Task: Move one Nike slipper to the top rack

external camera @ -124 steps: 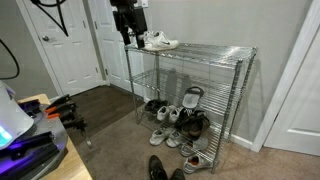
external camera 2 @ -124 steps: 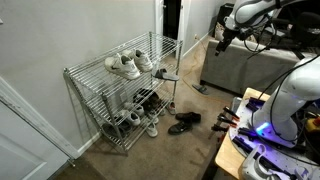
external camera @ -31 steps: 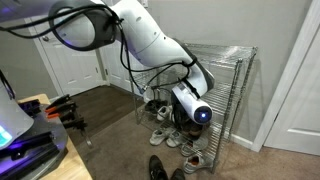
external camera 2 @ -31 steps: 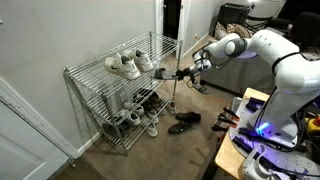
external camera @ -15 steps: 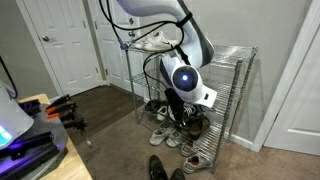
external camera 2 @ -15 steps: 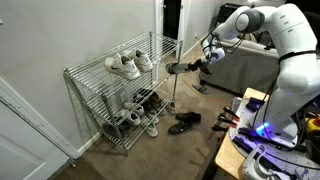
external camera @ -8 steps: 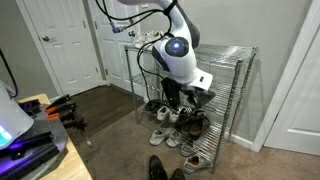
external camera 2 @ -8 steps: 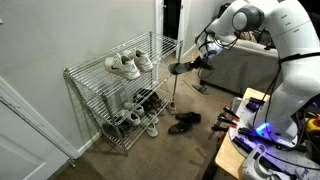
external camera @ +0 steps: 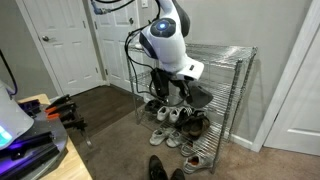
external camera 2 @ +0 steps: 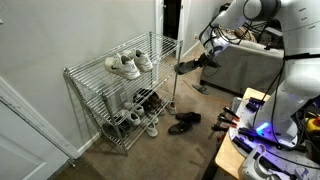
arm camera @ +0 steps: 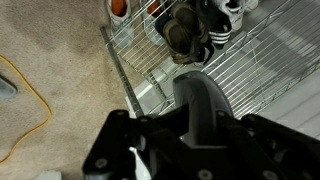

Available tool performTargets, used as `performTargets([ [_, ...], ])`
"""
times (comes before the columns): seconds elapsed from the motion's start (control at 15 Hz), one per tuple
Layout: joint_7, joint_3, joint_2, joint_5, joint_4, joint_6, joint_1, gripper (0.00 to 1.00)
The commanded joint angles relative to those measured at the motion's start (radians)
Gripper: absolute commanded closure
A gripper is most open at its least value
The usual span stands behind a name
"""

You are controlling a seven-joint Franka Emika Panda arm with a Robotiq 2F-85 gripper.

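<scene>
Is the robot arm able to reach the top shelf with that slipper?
Probably yes. The gripper holds the slipper in the air lower than the end of the top shelf, and that end looks bare; the white sneakers sit further along.

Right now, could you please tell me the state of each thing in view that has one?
gripper: shut on the Nike slipper, beside the shelving unit.
Nike slipper: held in the air, not yet on the top rack.
top rack: carries the white sneakers.
white sneakers: resting on the top rack.
black dress shoes: lying on the carpet.
</scene>
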Motion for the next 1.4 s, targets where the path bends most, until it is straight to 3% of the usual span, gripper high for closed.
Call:
performTargets([
  [0.0,-0.104,0.002,-0.194,0.056,-0.162,-0.042,-0.011,0.95],
  [0.67,-0.178,-0.001,-0.699,0.188,-0.539,0.079,0.011,0.95],
  [1.0,-0.17,-0.017,-0.866,0.203,-0.595,-0.034,-0.007,0.95],
  [1.33,-0.153,-0.005,-0.861,0.176,-0.575,-0.238,-0.025,0.95],
])
